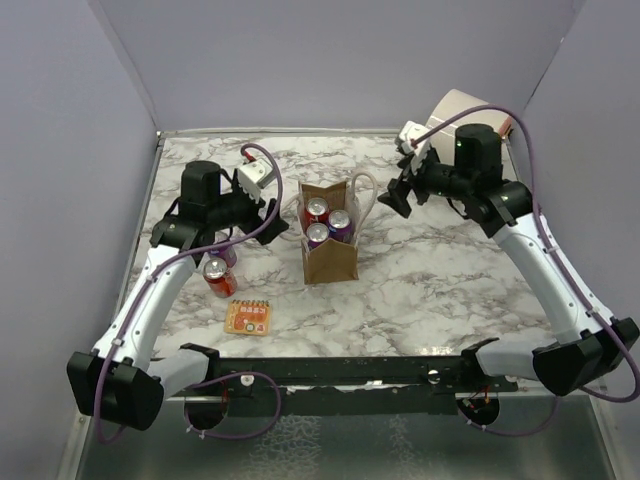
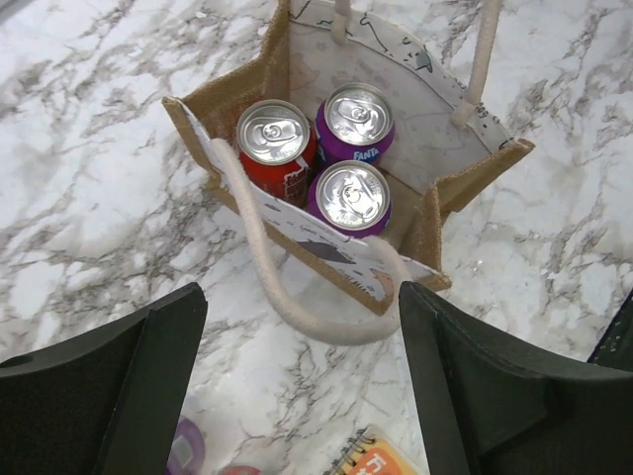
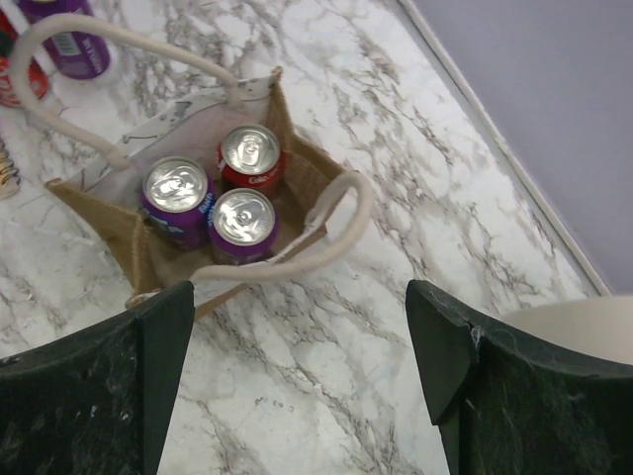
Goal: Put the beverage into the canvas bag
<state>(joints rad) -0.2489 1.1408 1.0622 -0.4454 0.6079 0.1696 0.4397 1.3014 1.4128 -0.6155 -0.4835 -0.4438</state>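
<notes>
- Mid-table, the canvas bag [image 1: 328, 262] stands upright holding a red can [image 2: 274, 136] and two purple cans [image 2: 358, 114]
- Just left of the bag, the left gripper [image 2: 302, 396] hangs with jaws spread wide and nothing between them; at far right, the right gripper [image 1: 396, 196] is equally wide and empty
- A loose red can [image 1: 219, 277] and a loose purple can [image 3: 74, 45] stand near-left by the left arm, likely next to load
- The left claw should rise clear of the drooping handle loop [image 2: 267, 267] so it neither snags nor tips the bag
- Only one corner of the bag looks free, so a further can needs a straight drop
- The marbled table [image 1: 430, 280] looks smooth, with an orange card [image 1: 248, 316] near-left, a cream drum [image 1: 462, 103] far right and lilac walls [image 1: 330, 60] around
</notes>
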